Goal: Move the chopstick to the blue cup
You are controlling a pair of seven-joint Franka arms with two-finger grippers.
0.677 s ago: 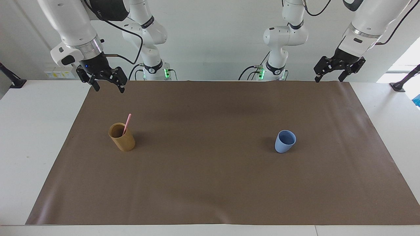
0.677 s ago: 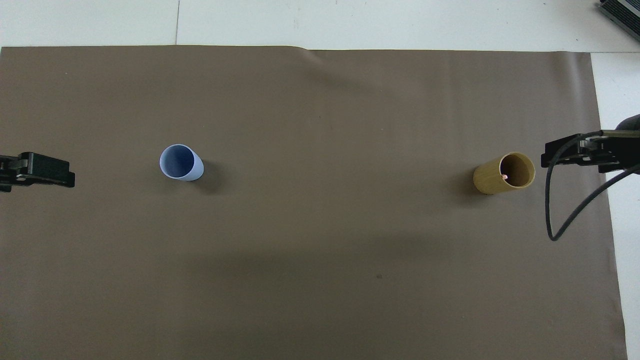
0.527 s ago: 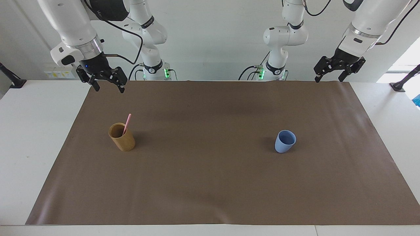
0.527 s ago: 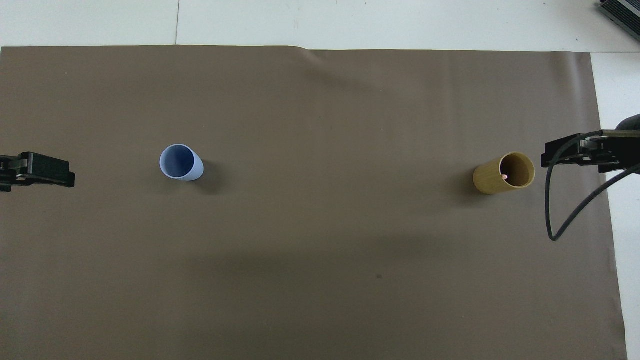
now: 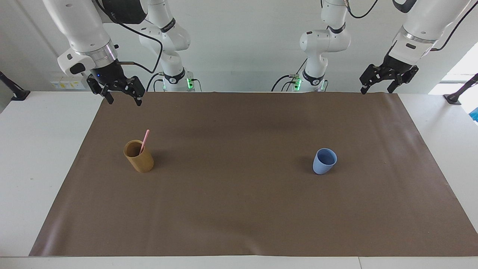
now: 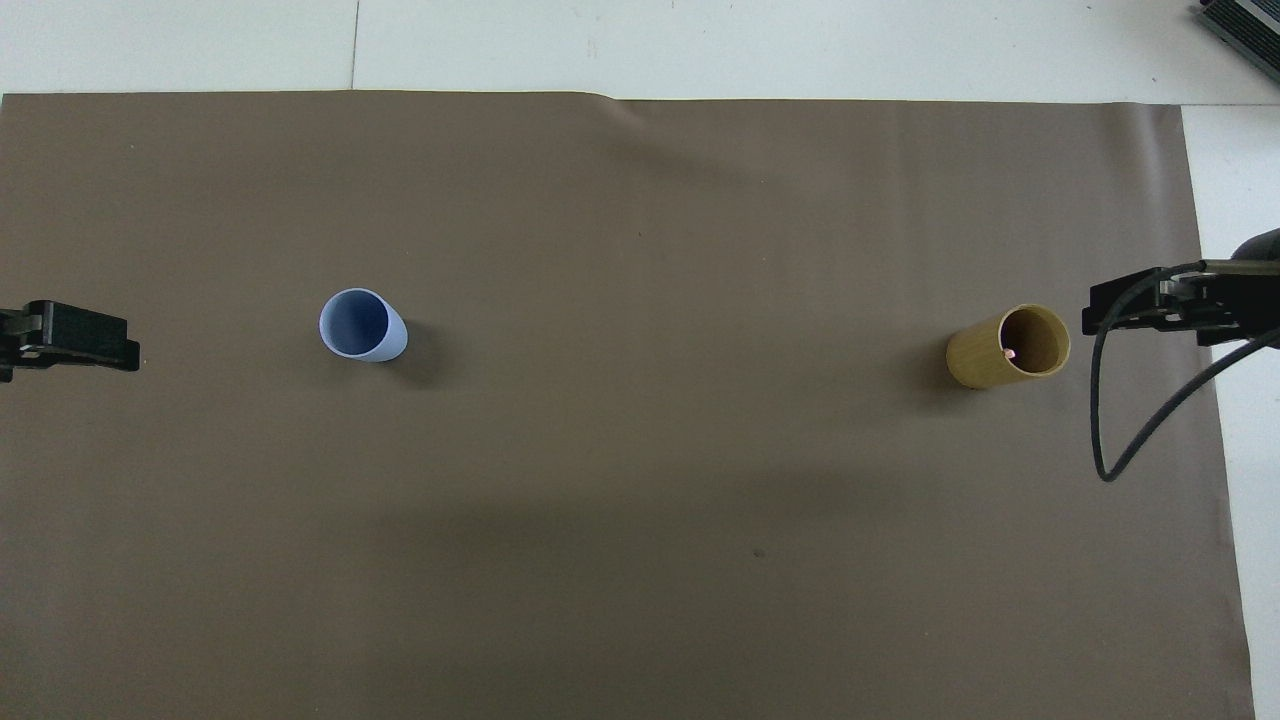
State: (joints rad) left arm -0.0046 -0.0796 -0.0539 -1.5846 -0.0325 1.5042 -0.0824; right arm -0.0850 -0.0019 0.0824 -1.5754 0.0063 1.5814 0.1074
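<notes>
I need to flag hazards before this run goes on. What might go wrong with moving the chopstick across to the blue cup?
1. The chopstick leans in the tan cup; a slanted pull may tip that cup.
2. It is thin, so the open right tool may miss or pinch it askew.
3. The blue cup is small and stands on the left arm's side, clear of the open left tool; a handover or drop could topple it.
</notes>
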